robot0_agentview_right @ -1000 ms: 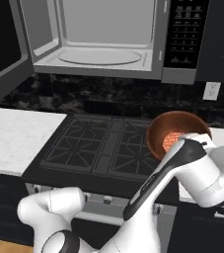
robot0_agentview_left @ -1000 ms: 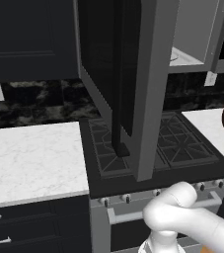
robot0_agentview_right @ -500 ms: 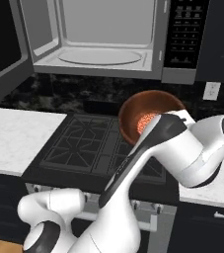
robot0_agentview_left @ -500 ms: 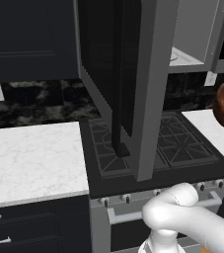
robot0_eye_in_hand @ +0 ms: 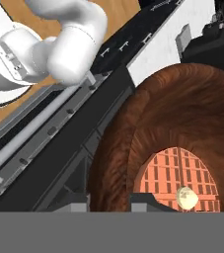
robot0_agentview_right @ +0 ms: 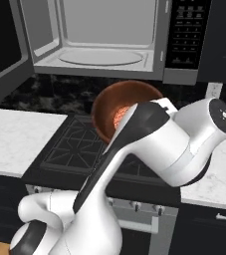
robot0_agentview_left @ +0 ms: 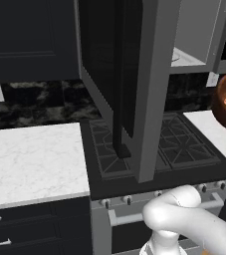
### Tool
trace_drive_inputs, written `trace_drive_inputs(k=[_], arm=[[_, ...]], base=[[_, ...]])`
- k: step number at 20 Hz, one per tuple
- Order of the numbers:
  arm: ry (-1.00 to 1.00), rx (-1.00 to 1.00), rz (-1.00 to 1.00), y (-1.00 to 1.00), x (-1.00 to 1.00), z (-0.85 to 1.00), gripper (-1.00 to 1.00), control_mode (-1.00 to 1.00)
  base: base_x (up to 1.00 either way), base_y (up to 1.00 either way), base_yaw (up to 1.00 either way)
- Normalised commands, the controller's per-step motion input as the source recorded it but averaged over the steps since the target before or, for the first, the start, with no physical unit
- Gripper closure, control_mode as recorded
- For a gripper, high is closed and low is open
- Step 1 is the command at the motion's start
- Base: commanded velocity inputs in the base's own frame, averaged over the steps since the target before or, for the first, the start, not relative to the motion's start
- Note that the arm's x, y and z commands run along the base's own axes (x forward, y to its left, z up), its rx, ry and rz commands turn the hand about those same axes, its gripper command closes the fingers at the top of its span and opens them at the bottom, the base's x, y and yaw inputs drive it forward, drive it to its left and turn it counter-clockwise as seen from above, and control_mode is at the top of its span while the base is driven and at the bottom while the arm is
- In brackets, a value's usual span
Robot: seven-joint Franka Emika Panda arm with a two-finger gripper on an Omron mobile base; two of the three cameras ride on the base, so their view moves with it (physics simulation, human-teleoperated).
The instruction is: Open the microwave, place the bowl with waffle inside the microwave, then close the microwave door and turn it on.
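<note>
Above the black gas stove (robot0_agentview_right: 84, 149), flanked by white marble tables (robot0_agentview_left: 32, 159) and dark cabinets, hangs the wide grey-framed microwave (robot0_agentview_right: 109, 40) with its pale grey interior exposed. Its large dark glass microwave door (robot0_agentview_left: 129, 84), edged in grey metal, stands swung wide open. The round, deep reddish-brown wooden bowl (robot0_agentview_right: 119, 109) is lifted in the air over the stove's back burners, below the microwave's opening and apart from it. Inside lies the small golden-orange grid-patterned waffle (robot0_eye_in_hand: 180, 183) with a pale centre spot. The tool (robot0_eye_in_hand: 111, 202) sits at the bowl's rim, one dark finger inside and one outside, clamped on the wall, with the waffle just beside the inner finger.
</note>
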Motion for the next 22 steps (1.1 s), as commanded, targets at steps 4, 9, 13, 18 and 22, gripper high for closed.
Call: trace_drive_inputs(k=[4, 9, 13, 18, 22], arm=[[0.0, 0.02, 0.11, 0.58, -0.44, 0.45, 1.0, -1.0], [0.0, 0.05, 0.11, 0.7, -0.32, 0.34, 1.0, -1.0], [0.0, 0.03, 0.04, 0.73, -0.15, 0.18, 1.0, -1.0], [0.0, 0.0, -0.01, 0.44, 0.0, 0.37, 1.0, -1.0], [0.04, 0.0, -0.03, 0.4, 0.06, 0.59, 1.0, -1.0]], base=[[0.0, 0.0, 0.0], [0.0, 0.0, 0.0], [0.0, 0.0, 0.0], [0.0, 0.0, 0.0], [0.0, 0.0, 0.0]])
